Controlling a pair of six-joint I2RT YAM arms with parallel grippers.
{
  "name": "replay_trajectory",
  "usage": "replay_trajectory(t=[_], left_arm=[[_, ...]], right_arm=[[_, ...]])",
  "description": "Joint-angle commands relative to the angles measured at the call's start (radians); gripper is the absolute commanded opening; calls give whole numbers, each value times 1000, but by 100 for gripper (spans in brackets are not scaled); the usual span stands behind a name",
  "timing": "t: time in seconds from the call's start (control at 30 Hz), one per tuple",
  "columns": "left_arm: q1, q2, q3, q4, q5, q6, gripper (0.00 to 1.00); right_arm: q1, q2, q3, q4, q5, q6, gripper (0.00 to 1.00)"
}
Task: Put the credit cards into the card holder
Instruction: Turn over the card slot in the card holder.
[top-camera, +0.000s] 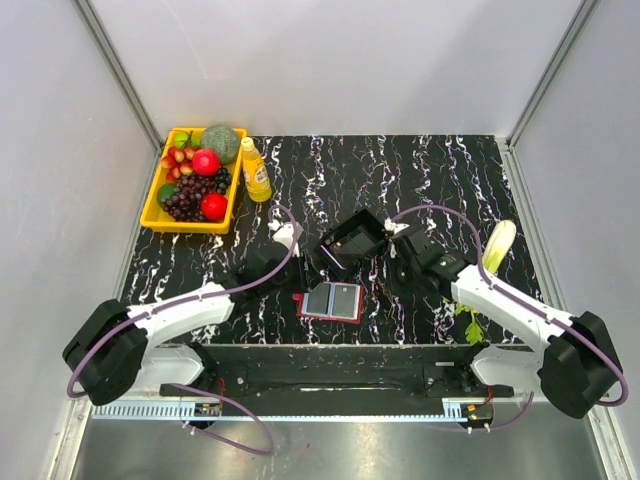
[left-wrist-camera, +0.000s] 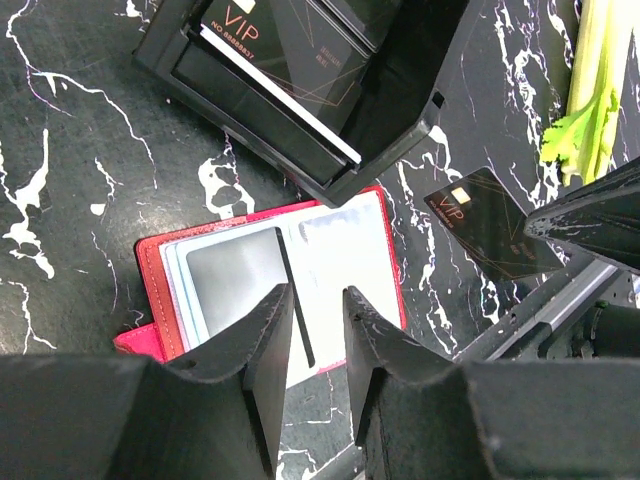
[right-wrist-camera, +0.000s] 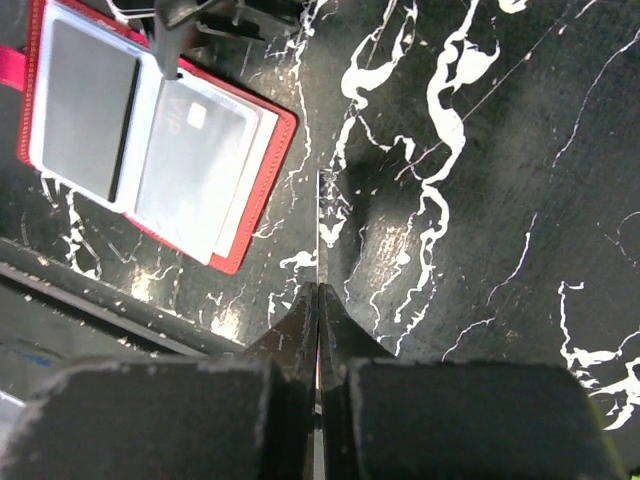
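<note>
Right gripper (right-wrist-camera: 318, 300) clamps a credit card (left-wrist-camera: 487, 222) edge-on. Left gripper (left-wrist-camera: 318, 310) is part-open and empty above the card holder (top-camera: 332, 301). Risk: thin card twists in the pinch and misses.

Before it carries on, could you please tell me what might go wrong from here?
The right jaws pinch the black card by one end only, so it could twist or slip on the way. The left jaws hang low over the open card holder, where they might block the sleeve or nudge the holder.
</note>
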Motion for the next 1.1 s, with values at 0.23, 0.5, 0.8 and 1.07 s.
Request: replay_trajectory(t=[0.23,0.5,0.8,1.07], left_arm=[[-2,40,54,38,-30,10,31],[-2,52,60,42,-23,9,31],[-2,60,66,39,-23,12,31],[-2,63,55,42,-24,10,31]], right_arm=[[76,43,-40,115,175,45,0],[83,72,-37,93,166,51,0],[87,133,-14,79,163,54,0],[90,161,-2,70,166,54,0]])
